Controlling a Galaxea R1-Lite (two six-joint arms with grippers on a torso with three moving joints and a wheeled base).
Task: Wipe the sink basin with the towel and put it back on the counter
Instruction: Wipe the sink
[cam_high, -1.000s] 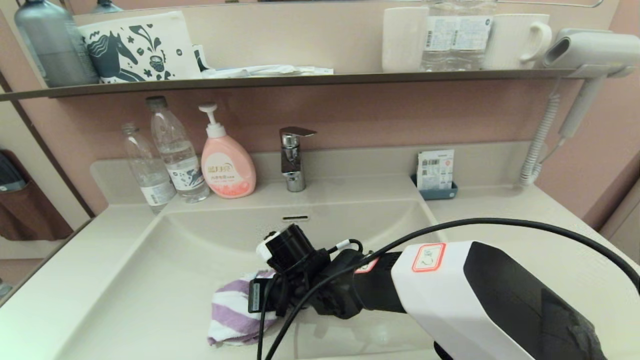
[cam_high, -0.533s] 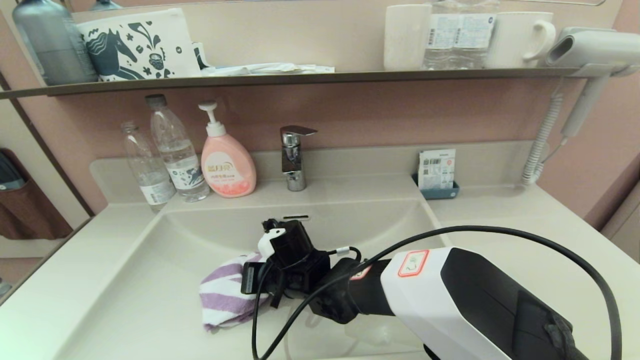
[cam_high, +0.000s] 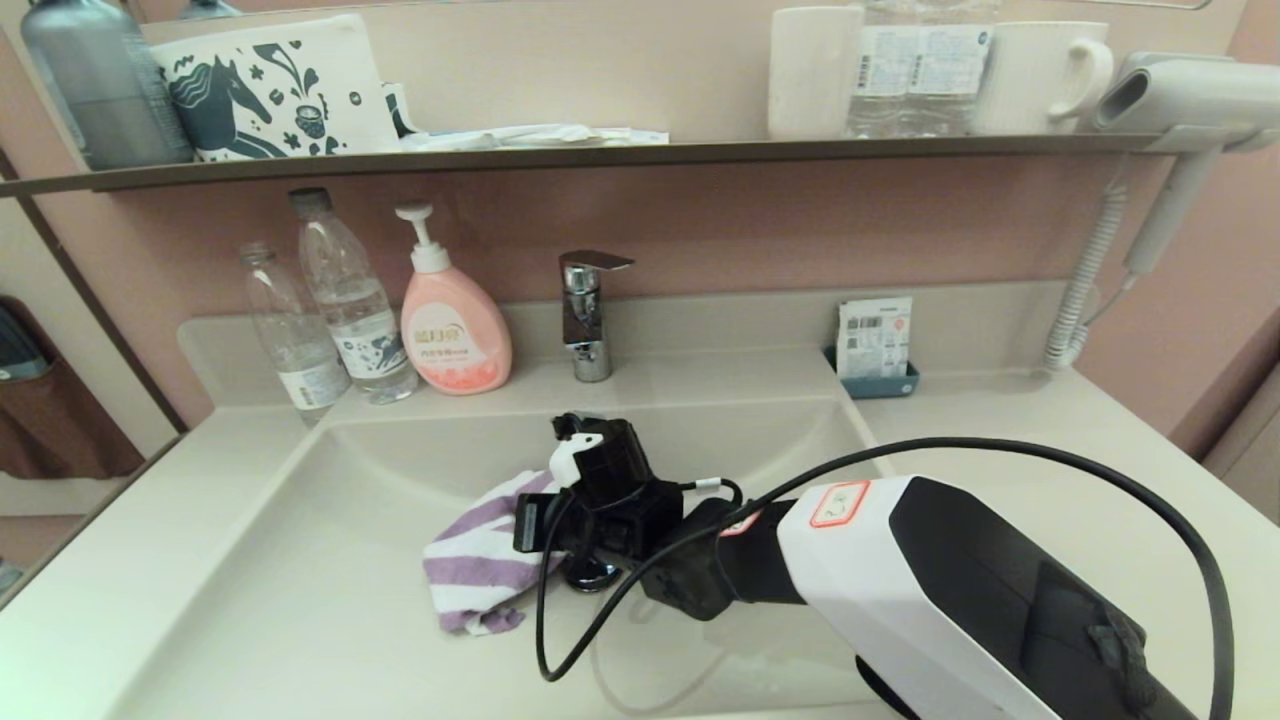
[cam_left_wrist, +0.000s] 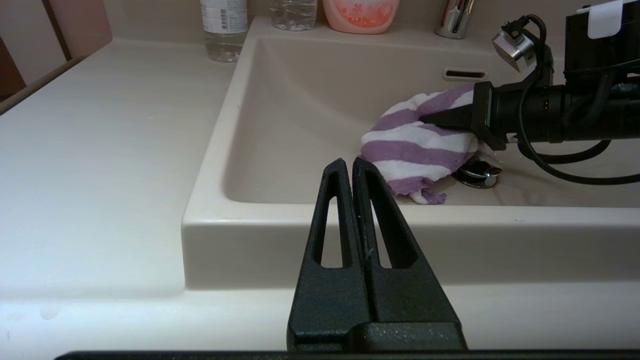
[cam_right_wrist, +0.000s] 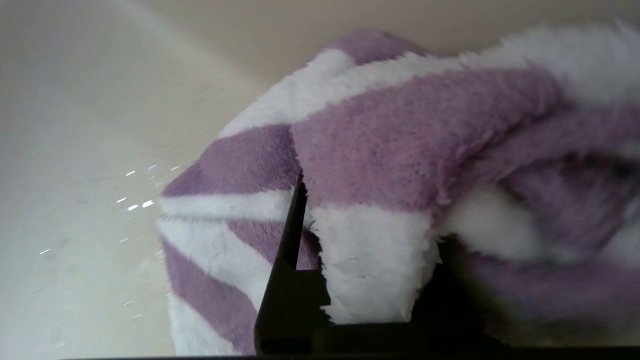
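Observation:
The purple-and-white striped towel (cam_high: 478, 568) lies bunched on the floor of the cream-white sink basin (cam_high: 300, 560), just left of the chrome drain plug (cam_high: 590, 575). My right gripper (cam_high: 532, 525) reaches in from the right and is shut on the towel's right end. In the right wrist view the towel (cam_right_wrist: 400, 140) fills the space at the right gripper (cam_right_wrist: 370, 240), a white fold pinched between the fingers (cam_right_wrist: 295, 220). My left gripper (cam_left_wrist: 348, 164) is shut and empty, parked before the basin's front rim. The overflow slot (cam_left_wrist: 464, 74) shows behind the towel (cam_left_wrist: 415, 150). The counter (cam_high: 1010, 430) flanks the basin.
A faucet (cam_high: 588, 315) stands behind the basin, with a pink soap pump bottle (cam_high: 455, 335) and two water bottles (cam_high: 352, 300) to its left. A blue holder with packets (cam_high: 873, 355) sits at back right. A dark shelf (cam_high: 600, 155) and a hair dryer (cam_high: 1170, 100) hang above.
My right gripper has dragged the towel from the basin's near side toward the faucet, first left and then right. The drain plug has come into view beside it. The left gripper's earlier position is not shown.

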